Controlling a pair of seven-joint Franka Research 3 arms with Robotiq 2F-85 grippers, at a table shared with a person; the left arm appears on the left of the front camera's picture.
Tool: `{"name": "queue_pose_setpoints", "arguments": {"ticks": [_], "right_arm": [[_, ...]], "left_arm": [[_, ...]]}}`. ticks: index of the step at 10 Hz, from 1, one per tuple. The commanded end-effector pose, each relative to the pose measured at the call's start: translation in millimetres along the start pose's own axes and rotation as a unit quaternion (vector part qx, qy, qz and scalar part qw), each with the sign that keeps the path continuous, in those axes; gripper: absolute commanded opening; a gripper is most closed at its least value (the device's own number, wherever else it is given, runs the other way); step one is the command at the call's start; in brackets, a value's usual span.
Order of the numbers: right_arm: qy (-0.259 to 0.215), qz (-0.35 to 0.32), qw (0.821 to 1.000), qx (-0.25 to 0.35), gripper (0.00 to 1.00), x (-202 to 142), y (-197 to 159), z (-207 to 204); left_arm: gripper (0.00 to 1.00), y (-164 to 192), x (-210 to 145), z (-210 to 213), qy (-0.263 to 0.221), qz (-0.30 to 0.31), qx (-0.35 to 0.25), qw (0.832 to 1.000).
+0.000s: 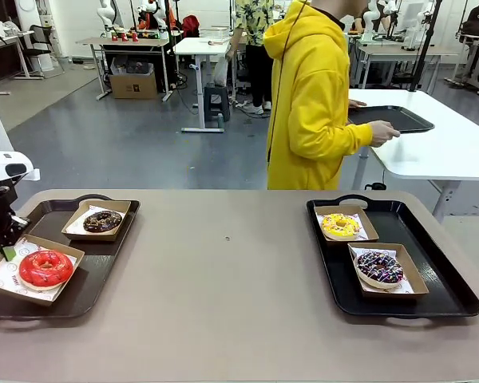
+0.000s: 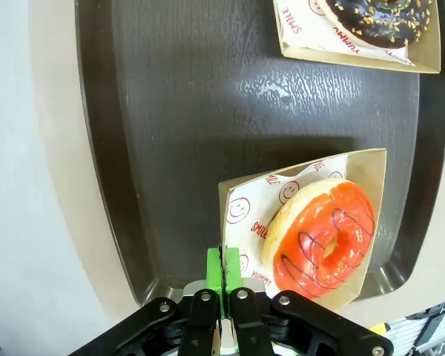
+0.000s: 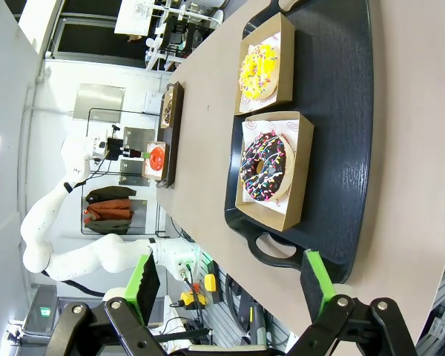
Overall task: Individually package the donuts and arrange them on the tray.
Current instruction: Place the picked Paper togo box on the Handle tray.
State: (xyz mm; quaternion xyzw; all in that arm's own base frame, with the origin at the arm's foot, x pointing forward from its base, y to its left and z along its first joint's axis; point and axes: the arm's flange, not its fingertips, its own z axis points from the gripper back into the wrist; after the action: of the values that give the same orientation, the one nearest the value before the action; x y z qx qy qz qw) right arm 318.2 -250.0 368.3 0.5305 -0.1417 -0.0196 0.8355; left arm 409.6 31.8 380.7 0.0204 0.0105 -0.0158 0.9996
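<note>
Tan table (image 1: 223,295) w/ two black trays: left tray (image 1: 104,263) holds red donut (image 1: 45,267) & speckled choc donut (image 1: 102,221), right tray (image 1: 439,271) holds yellow donut (image 1: 340,226) & sprinkled choc donut (image 1: 380,267), each in a cardboard box. Left gripper (image 2: 224,271) is pinched closed on the near corner of the red donut's box (image 2: 233,194). Right gripper (image 3: 230,285) hangs w/ jaws wide apart, holding nothing, above right tray's edge.

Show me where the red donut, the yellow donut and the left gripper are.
red donut (image 1: 45,268), front view, on its glaze.
yellow donut (image 1: 340,226), front view, on its glazed ring.
left gripper (image 2: 223,271), left wrist view, between the shut green pads.
</note>
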Motion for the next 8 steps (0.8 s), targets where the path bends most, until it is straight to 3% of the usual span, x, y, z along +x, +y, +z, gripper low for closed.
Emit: {"name": "queue_pose_setpoints", "arguments": {"ticks": [1, 4, 5, 6, 7, 8], "right_arm": [[-0.004, 0.003, 1.0, 0.005, 1.0, -2.1, 3.0, -0.5], [-0.004, 0.003, 1.0, 0.005, 1.0, -2.1, 3.0, -0.5], [-0.004, 0.003, 1.0, 0.005, 1.0, -2.1, 3.0, -0.5], [-0.004, 0.003, 1.0, 0.005, 1.0, -2.1, 3.0, -0.5], [-0.004, 0.003, 1.0, 0.005, 1.0, -2.1, 3.0, -0.5], [-0.004, 0.003, 1.0, 0.005, 1.0, -2.1, 3.0, -0.5]], "left_arm": [[0.01, 2.3, 2.6, -5.1, -0.012, 0.005, 0.019, 1.0], [0.01, 2.3, 5.6, -6.9, -0.013, 0.005, 0.024, 1.0], [0.59, 2.4, 3.9, -5.7, -0.012, 0.006, 0.023, 1.0], [0.59, 2.7, 2.6, -3.8, -0.012, 0.006, 0.023, 1.0], [1.0, 3.3, 2.1, -1.5, -0.011, 0.006, 0.021, 1.0], [0.61, 3.5, 1.8, -0.6, -0.01, 0.005, 0.019, 1.0]]}}
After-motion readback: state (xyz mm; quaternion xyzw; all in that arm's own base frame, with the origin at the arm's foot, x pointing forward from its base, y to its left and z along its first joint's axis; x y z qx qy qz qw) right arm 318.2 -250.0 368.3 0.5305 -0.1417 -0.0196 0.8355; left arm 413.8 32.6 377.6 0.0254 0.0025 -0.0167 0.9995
